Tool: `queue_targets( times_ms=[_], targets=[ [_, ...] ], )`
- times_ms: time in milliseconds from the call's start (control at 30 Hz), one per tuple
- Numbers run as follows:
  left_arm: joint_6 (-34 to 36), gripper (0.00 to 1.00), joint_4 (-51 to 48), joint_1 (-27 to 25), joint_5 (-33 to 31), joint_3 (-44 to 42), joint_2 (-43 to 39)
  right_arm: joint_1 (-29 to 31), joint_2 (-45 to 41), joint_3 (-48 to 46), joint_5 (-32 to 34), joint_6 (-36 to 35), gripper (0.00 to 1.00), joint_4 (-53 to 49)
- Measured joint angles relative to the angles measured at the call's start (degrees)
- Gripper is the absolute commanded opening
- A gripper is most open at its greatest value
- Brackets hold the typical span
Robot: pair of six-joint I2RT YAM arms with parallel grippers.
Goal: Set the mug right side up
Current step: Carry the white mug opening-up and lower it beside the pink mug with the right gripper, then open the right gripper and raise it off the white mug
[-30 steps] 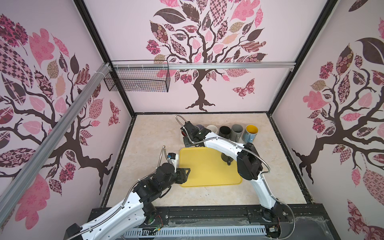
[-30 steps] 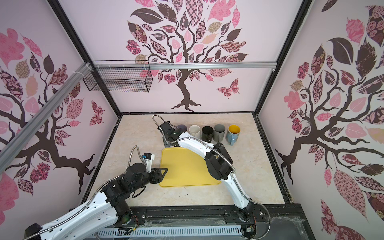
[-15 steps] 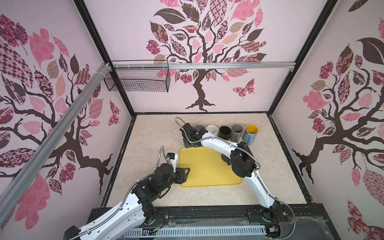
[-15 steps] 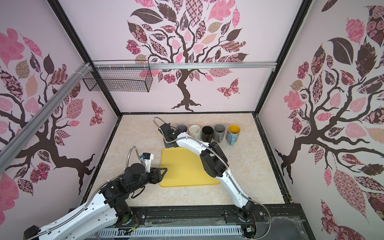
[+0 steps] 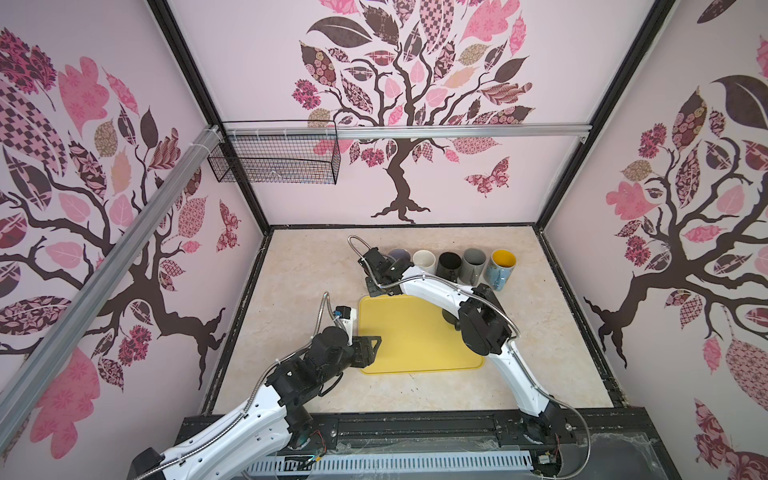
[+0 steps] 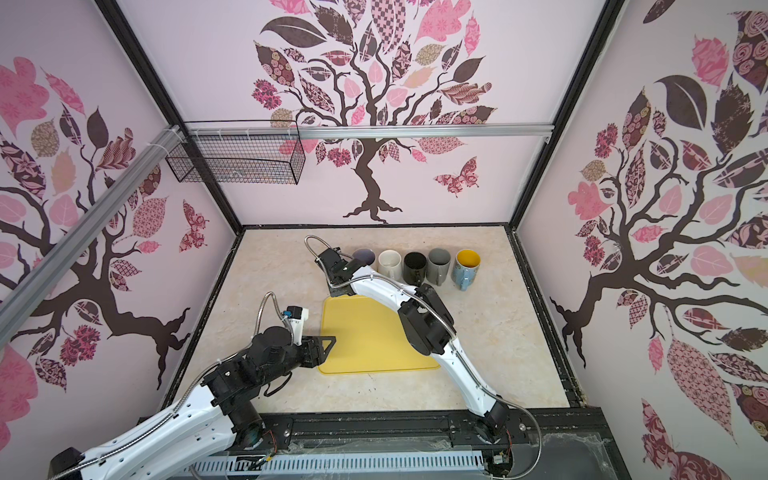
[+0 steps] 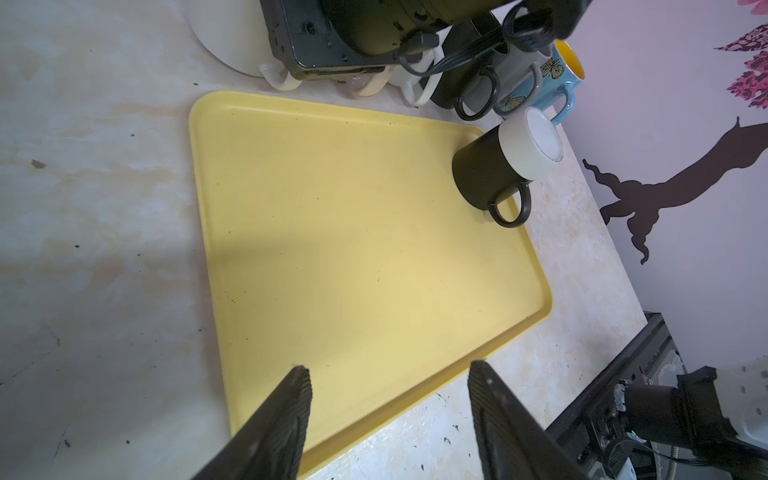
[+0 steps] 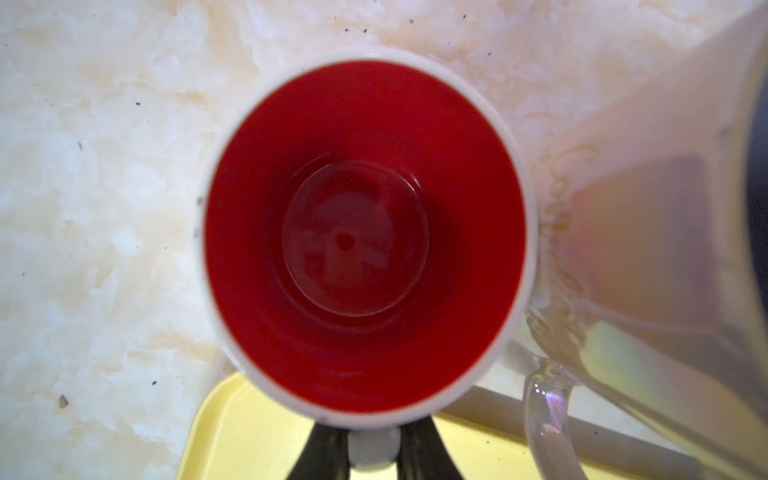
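Pointing its mouth upward, the white mug with a red inside [image 8: 365, 232] is seen in the right wrist view with its opening turned straight at that camera. Its long axis is thus set upright, or nearly so, and its handle is directed back toward the gripper. The right gripper [image 8: 372, 451] is clamped on that handle, with one dark finger [image 8: 324, 453] pressed against each side. In both top views the mug itself is hidden beneath the right gripper [image 5: 372, 286], which is placed just off the 11 o'clock corner of the yellow tray [image 5: 415, 345]. That spot is the 9 o'clock end of a row of upright mugs [image 5: 449, 264] lined up beyond the tray's 12 o'clock edge, and an iridescent glass mug [image 8: 648, 249] is found just beside it. Whether its base is touching the table [image 5: 299, 291] cannot be told. A dark mug with a white band [image 7: 494, 170] is set base-up on the tray toward 2 o'clock, its handle turned to the 6 o'clock rim. The left gripper [image 7: 389, 370] is held spread and empty over the tray's 8 o'clock edge.
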Motion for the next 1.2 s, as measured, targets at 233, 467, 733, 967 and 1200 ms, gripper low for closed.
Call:
queue_targets(
  times_ms=[233,467,733,967,1200],
  targets=[
    [-0.33,0.64,0.42,0.0,0.59,0.0,0.57,-0.13,-0.22,-0.63,1.07,1.09,0.33,1.95],
    [-0.61,0.64,1.84,0.0,1.01,-0.33,0.72,0.37,-3.28,-6.58,0.87,1.66,0.35,4.76],
    [-1.36,0.64,3.3,0.0,1.36,-1.68,0.92,2.29,-16.98,-16.59,-0.94,1.68,0.39,8.9],
    [-1.36,0.64,3.3,0.0,1.95,-1.68,0.83,2.95,-34.01,-32.52,-6.36,1.95,0.43,15.41],
    [-1.36,0.64,3.32,0.0,2.14,-1.68,0.5,2.95,-49.29,-46.4,-6.23,1.66,0.44,13.27]
  ],
)
